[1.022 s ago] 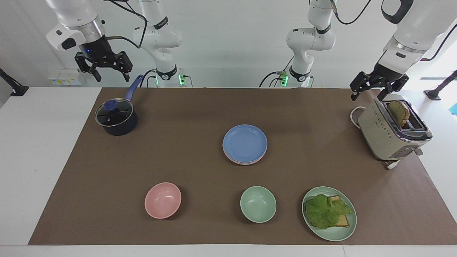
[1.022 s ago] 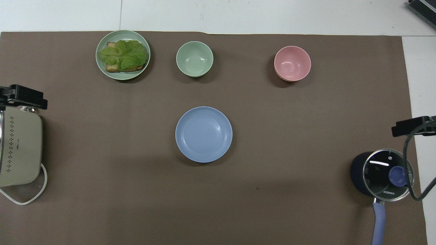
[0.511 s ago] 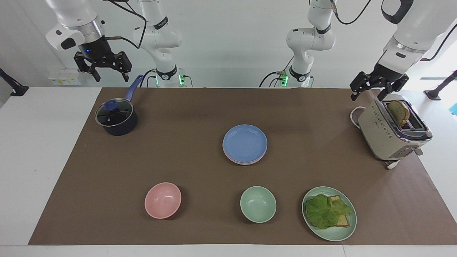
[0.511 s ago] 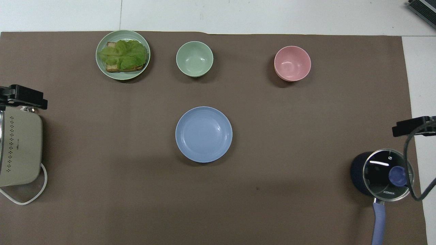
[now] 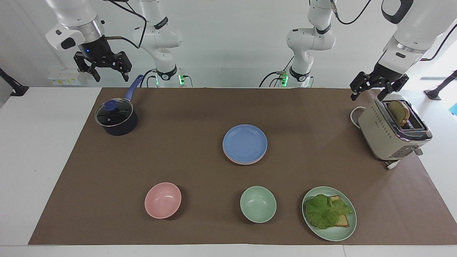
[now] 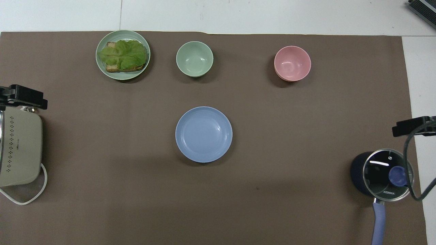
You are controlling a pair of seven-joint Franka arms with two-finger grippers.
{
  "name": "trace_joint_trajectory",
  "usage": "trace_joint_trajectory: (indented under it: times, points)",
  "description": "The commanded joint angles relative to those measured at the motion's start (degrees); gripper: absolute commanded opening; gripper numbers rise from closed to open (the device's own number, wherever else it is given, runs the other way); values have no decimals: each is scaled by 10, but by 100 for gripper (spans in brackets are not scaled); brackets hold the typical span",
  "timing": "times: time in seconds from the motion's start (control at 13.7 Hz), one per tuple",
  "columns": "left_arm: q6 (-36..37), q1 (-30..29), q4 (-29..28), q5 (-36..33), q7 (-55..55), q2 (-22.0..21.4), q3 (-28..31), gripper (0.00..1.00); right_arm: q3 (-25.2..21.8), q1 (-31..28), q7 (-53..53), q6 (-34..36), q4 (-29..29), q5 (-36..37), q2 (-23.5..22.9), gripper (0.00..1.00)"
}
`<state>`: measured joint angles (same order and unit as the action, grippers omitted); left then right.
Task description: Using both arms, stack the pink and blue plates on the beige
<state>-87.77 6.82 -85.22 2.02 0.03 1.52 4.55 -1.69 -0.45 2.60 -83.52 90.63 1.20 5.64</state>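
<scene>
**A:** Where are the plates you want?

**B:** Look at the middle of the mat. The blue plate (image 5: pixel 245 142) is on top of a small pile. A thin pink plate (image 5: pixel 234 160) rim peeks out under it. You cannot pick out the beige plate under those two, so it may be at the bottom.

**A:** Which way is the pile from your pincers?

**B:** The right gripper (image 5: pixel 111 73) hangs up high over the pot (image 5: pixel 116 119), at the right arm's end of the table. The left gripper (image 5: pixel 369 93) hangs up high over the toaster (image 5: pixel 389 135), at the left arm's end. The pile sits between them, well apart from both, and no arm is clearly nearer. The plates are round, so they have no long way to line up with.

**A:** Are your pincers holding anything?

**B:** No. Both are spread wide and have nothing in them.

**A:** What has changed since a moment ago?

**B:** Nothing. The right gripper has stayed put. The left one and the pile have not moved. To me, your stacking looks done.
</scene>
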Motion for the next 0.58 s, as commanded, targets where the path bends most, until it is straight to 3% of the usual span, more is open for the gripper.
trace_joint_trajectory:
  times: [0.0, 0.51]
  points:
    - [4, 0, -5, -11, 5, -5, 0, 100, 2, -7, 15, 2, -3, 1, -1, 100]
    - [4, 0, -5, -11, 5, -5, 0, 100, 2, -6, 16, 2, 1, 4, 2, 100]
